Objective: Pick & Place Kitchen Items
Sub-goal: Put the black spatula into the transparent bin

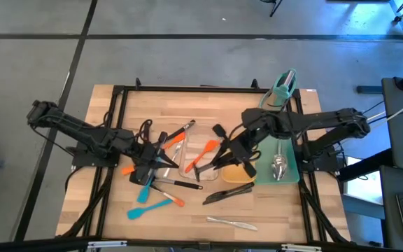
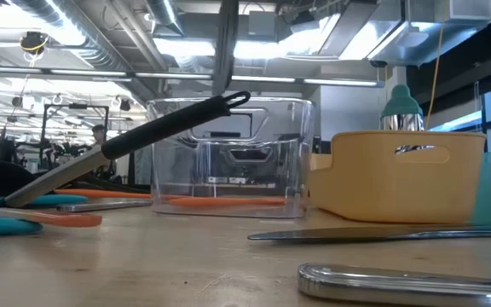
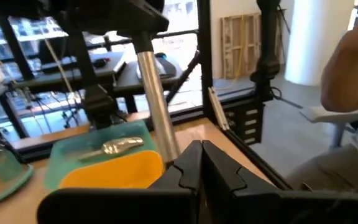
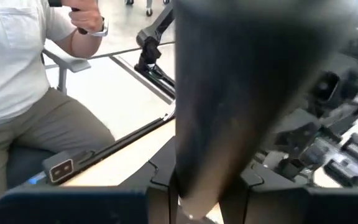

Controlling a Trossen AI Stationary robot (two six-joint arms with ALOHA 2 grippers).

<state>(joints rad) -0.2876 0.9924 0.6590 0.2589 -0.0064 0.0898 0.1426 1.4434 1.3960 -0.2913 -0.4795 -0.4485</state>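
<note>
My right gripper (image 1: pixel 234 151) hovers between the clear tray (image 1: pixel 193 165) and the yellow tray (image 1: pixel 238 175), shut on a black utensil (image 4: pixel 229 81) that fills the right wrist view. My left gripper (image 1: pixel 164 159) sits at the clear tray's left side, and its fingers (image 3: pixel 188 167) are shut together. The utensil (image 2: pixel 135 145) in my right gripper has a steel shaft, which stands just beside those fingers. An orange spatula (image 1: pixel 205 150) lies in the clear tray. Blue spatulas (image 1: pixel 147 203) and black utensils (image 1: pixel 226 194) lie on the table. My left gripper has the steel shaft (image 3: pixel 166 146) right beside one finger; whether it touches I cannot tell. My right gripper pinches the black utensil (image 4: pixel 197 168) between its two fingers (image 4: pixel 163 180), one on each side. The utensil rises past the fingers, lifted off the table; which part is held I cannot tell.
A teal tray (image 1: pixel 291 171) at the right holds a steel spoon (image 1: pixel 278 166), with the teal stand (image 1: pixel 282 89) behind it. A steel knife (image 1: pixel 233 222) lies near the near edge. A black frame rims the table. A seated person (image 4: pixel 23 93) is beyond the table.
</note>
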